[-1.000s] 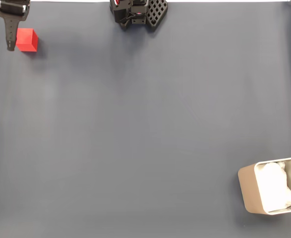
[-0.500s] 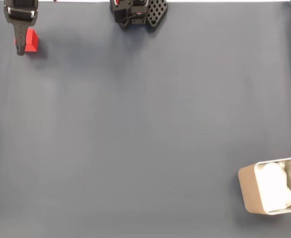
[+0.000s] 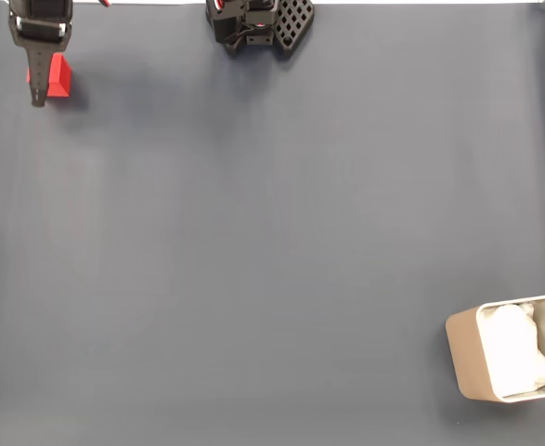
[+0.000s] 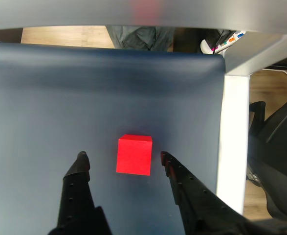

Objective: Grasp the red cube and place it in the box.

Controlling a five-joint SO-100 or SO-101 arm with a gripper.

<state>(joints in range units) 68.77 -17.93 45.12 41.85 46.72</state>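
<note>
Fingers (image 4: pixel 122 157) barely shifted, spread astride red cube (image 4: pixel 134 154), beige box (image 3: pixel 466 358) holding white lining (image 3: pixel 515 358)

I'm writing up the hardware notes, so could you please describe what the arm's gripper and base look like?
The gripper is black, with two long tapering fingers bearing small round holes. In the fixed view, its narrow finger shows a row of holes, and the arm's base is black with a perforated grid panel and small red details.
</note>
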